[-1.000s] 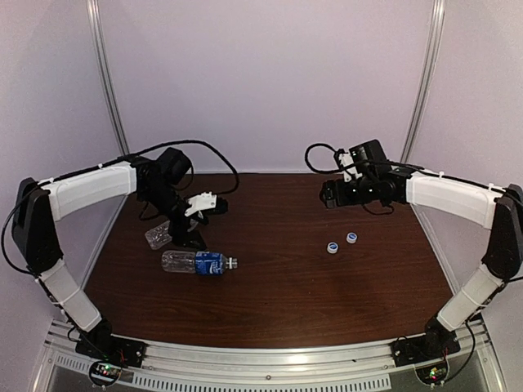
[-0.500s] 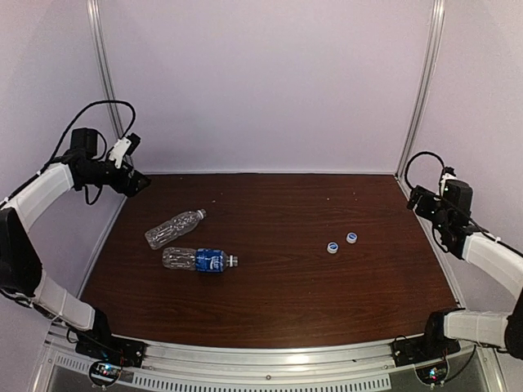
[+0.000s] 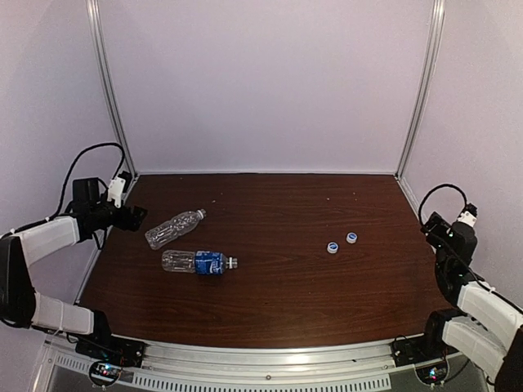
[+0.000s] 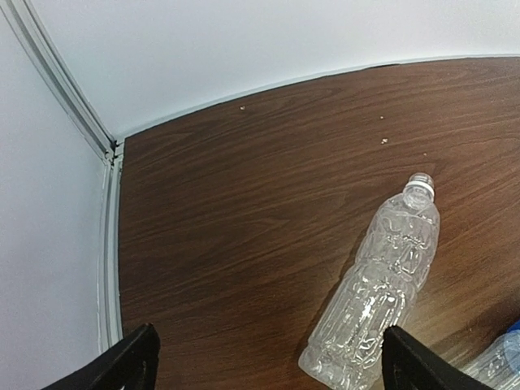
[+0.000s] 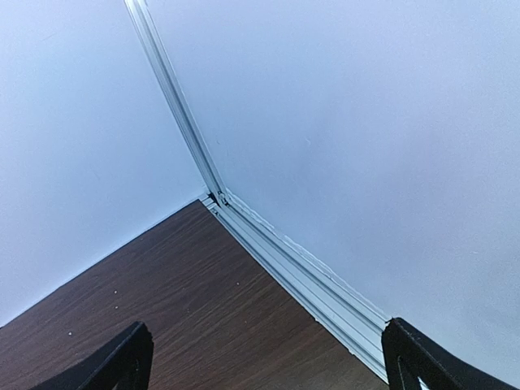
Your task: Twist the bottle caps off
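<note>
both caps look off. the near cap [image 3: 333, 247] and far cap [image 3: 351, 238] sit side by side on the right of the surface [image 3: 286, 302], well apart from the bottles. the plain bottle [image 4: 378, 284] and blue bottle [image 3: 198, 261] lie on the left, so the job looks done. the left tool [image 4: 272, 370] and right tool [image 5: 272, 361] are wide and hold nothing. the blue bottle's neck is too small to see well, and the right wrist view shows only wall, a corner and bare table

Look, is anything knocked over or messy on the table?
Yes. Both bottles lie on their sides at the left: the crinkled unlabelled bottle and, beside it, the blue-label bottle. Their two caps sit loose on the table, away to the right. No spill shows.
</note>
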Robot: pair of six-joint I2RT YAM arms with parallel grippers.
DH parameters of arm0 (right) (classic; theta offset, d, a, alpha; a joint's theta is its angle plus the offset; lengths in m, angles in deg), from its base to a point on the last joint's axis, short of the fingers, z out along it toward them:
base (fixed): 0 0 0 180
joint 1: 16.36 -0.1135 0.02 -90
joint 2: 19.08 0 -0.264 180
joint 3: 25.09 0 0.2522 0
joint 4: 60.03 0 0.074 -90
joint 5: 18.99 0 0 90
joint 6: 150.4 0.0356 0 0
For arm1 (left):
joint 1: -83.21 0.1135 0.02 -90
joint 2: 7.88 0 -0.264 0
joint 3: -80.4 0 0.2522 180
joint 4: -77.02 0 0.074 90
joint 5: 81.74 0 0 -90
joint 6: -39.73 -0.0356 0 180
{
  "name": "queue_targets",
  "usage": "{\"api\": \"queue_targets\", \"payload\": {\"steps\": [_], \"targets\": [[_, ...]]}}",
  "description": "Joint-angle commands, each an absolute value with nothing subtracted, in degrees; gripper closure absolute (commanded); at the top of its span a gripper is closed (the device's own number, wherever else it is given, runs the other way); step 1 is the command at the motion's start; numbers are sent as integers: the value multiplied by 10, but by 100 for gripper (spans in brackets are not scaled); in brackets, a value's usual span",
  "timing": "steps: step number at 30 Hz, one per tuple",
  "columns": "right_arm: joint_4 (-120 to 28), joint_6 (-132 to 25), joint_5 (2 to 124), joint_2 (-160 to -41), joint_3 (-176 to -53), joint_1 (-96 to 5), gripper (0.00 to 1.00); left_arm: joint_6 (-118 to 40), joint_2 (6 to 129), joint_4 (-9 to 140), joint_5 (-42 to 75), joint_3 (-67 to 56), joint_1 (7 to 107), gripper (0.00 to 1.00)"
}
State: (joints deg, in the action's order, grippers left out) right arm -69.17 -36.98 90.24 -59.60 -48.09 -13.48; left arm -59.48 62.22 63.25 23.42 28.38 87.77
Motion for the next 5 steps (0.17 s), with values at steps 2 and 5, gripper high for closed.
{"api": "queue_targets", "payload": {"steps": [2, 5], "targets": [[-703, -308, 986, -588, -474, -134, 1, -570, 621, 720, 231, 290, 877, 3], [-672, -299, 989, -612, -497, -134, 0, -570, 624, 720, 234, 288, 877, 3]]}}
